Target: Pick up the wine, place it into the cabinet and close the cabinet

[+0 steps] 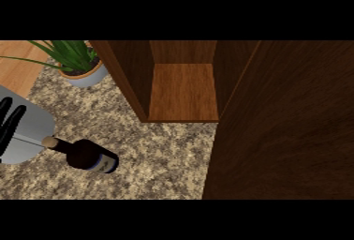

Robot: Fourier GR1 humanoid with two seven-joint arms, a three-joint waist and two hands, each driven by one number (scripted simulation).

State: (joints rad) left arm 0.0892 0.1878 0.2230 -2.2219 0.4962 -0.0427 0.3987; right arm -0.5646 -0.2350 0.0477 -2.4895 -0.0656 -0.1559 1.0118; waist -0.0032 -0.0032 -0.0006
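Wine bottle [90, 157] stands just right of the left hand [10, 123].
Fingers straight, holding nothing; open cabinet [183, 93] waits far right.

Counted on the speckled counter [162, 154]: one wine bottle [88, 155], dark, with one cork-coloured top, and one potted plant [77, 61] in one pale pot. Beside these, one wooden cabinet [181, 89] with one open compartment and one door [290, 126] swung wide at the right. At the left edge, one grey forearm [31, 131] and one black hand [10, 123], the left; no second hand in view.
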